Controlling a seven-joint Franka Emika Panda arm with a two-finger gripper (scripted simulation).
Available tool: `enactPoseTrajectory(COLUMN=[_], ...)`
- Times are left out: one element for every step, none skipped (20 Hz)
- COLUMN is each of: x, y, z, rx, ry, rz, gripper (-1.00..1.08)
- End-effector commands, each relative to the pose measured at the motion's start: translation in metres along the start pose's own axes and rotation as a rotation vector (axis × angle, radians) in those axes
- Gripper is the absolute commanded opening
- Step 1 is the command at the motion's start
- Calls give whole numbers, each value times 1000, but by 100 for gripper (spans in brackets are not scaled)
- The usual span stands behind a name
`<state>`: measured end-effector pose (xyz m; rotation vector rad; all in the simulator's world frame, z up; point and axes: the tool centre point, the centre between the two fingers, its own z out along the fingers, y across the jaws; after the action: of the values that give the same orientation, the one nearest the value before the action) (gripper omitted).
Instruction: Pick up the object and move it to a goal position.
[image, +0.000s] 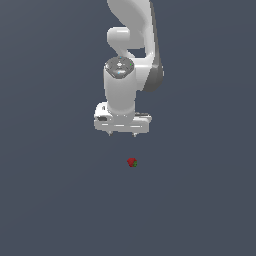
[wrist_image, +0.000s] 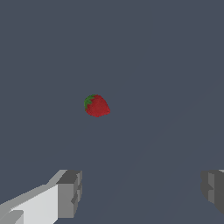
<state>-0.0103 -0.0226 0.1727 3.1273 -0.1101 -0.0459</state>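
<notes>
The object (image: 132, 162) is a tiny red lump with a green patch, lying on the flat dark grey ground. In the wrist view the object (wrist_image: 96, 106) looks like a small strawberry with its green cap at one end. My white gripper (image: 122, 134) hangs above the ground, a short way behind the object and slightly toward the exterior view's left. Its two fingers are spread wide apart, so it is open and holds nothing. In the wrist view my gripper (wrist_image: 141, 192) shows both grey fingertips (wrist_image: 70, 192), and the object lies ahead of them, apart from both.
The white arm (image: 132, 50) rises out of the exterior view's upper edge. Around the object there is only the plain dark grey ground (image: 60, 200); no goal marker shows.
</notes>
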Motion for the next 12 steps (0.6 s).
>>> enactPoseTrajectory(x=[-1,-1,-1,-1,-1,-1,-1,0,1,2,3,5], y=[3,3,2,2,2,3,2,2,1,1,0,-1], z=[0,0,0,0,0,0,0,1,2,3,5,7], rx=[-6,-6,-5,-5,-4,-4,-5,-5,-5,-6,-6,-6], ry=[-5,-5,-4,-4,-4,-4,-4,-4,-4,-3,-2,-2], rz=[2,2,1,3,4,4,2,-2,-8,-15,-24,-35], gripper=[100,100,100,100,100,100,100,100,100,100,100,100])
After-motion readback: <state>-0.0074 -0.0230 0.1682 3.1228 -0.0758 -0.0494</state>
